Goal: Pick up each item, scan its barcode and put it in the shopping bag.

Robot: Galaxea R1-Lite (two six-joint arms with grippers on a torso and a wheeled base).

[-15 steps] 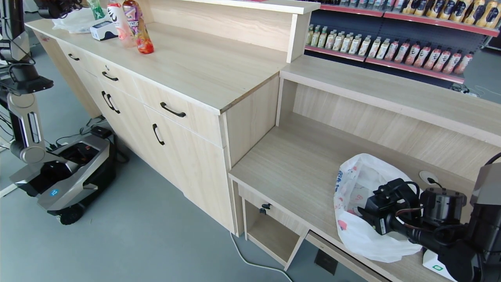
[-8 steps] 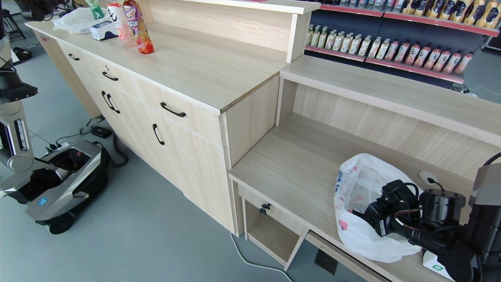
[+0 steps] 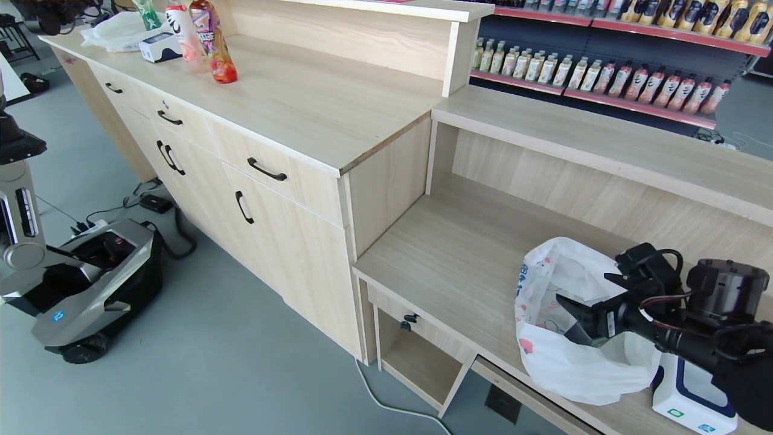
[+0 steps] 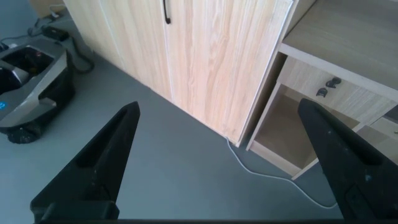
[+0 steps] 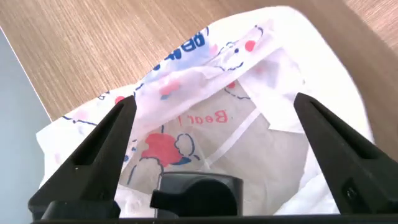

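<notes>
Head high over desk, wrists downward, right close above shared bag

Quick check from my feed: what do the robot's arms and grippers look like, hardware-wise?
The left gripper is black, with two flat wedge-shaped fingers tapering to points. The right gripper is black with the same tapered shape. Behind it sit a black boxy housing, looping dark cables and a grey metallic cylindrical joint.
</notes>
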